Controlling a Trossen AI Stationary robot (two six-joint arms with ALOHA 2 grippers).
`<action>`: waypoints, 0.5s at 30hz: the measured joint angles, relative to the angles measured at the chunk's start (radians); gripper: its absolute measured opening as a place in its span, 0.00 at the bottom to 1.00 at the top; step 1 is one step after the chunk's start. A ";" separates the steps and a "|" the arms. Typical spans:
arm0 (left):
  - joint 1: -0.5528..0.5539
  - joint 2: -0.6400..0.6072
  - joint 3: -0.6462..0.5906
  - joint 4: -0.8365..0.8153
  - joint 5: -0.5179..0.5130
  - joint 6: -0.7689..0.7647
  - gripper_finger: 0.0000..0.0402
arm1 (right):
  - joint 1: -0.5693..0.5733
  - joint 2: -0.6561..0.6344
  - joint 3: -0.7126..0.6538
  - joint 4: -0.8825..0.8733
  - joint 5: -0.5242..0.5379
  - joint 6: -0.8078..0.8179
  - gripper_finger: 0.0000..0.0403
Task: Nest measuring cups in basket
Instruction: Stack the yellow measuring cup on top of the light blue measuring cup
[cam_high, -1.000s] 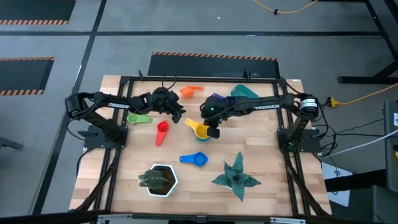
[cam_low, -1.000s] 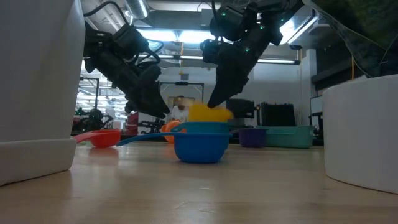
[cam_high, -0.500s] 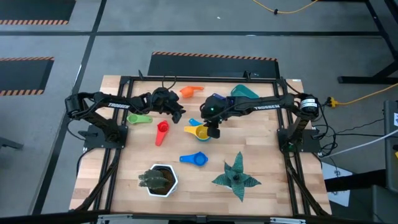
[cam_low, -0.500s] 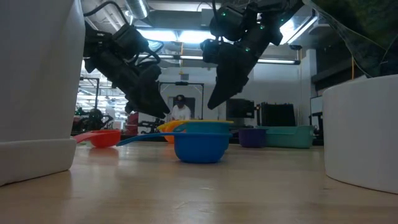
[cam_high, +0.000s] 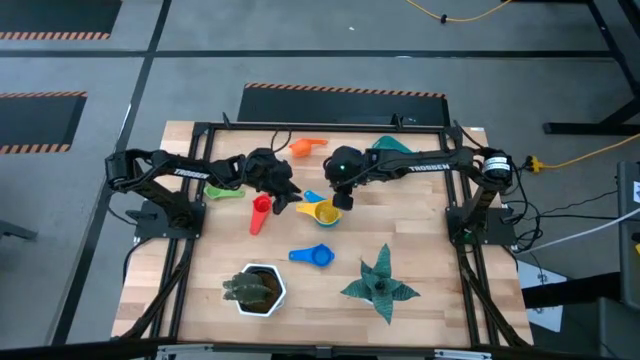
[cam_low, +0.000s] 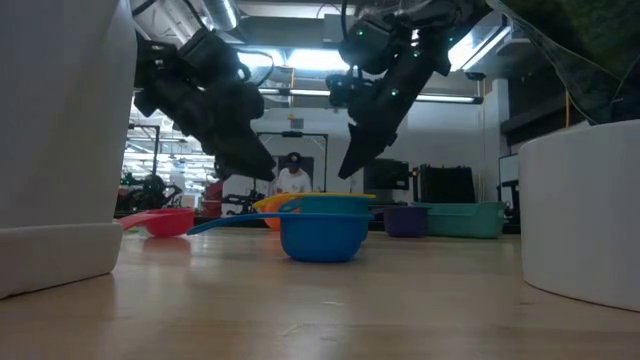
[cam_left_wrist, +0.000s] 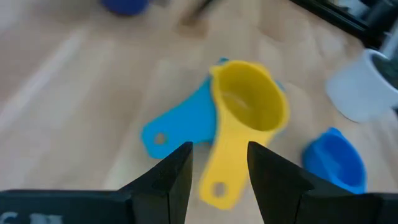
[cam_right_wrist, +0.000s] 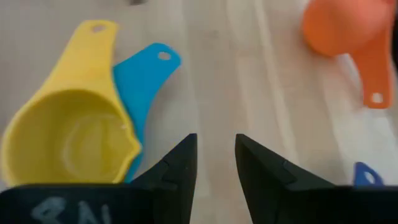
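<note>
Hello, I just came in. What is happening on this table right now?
Two robot arms are sorting coloured measuring cups on a wooden table. The yellow cup sits nested in the light blue cup near the middle. The right end effector hangs open just above them, holding nothing. The left end effector is open beside the pair, pointing at it. The red cup, green cup, orange cup and dark blue cup lie loose. The teal basket waits at the far edge.
</note>
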 joint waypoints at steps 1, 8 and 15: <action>-0.010 0.000 0.000 0.000 0.011 0.000 0.36 | -0.009 0.000 0.000 0.010 0.000 0.000 0.28; -0.087 0.000 0.000 0.000 0.081 0.001 0.36 | -0.053 0.000 -0.001 0.103 0.000 -0.003 0.28; -0.167 0.000 -0.001 -0.016 0.093 0.000 0.36 | -0.064 0.000 -0.002 0.142 0.000 -0.003 0.28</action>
